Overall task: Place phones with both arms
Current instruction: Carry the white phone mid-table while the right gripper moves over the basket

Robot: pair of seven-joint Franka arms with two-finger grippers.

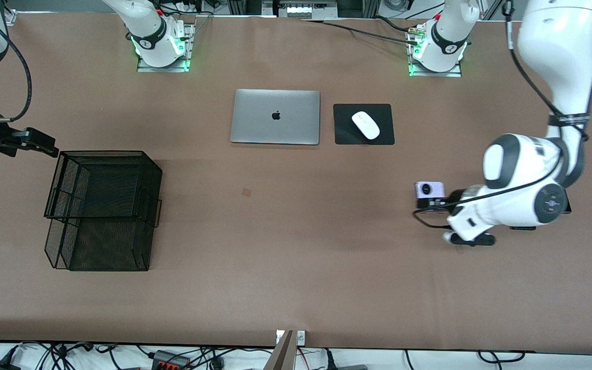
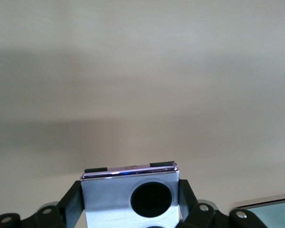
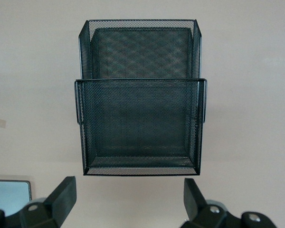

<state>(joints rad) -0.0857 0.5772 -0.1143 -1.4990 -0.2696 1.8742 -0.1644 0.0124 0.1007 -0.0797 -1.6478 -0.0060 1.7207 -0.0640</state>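
My left gripper is shut on the small lavender flip phone, over the table toward the left arm's end. In the left wrist view the lavender flip phone fills the gap of the left gripper, one black camera circle showing and the black fingers pressed on both its sides. The left arm's wrist hides most of a dark flat thing on the table. My right gripper is open and holds nothing beside the black mesh basket. In the right wrist view the right gripper faces that basket.
A shut silver laptop lies near the arms' bases mid-table. Beside it, a white mouse rests on a black mouse pad. The mesh basket has two stepped compartments.
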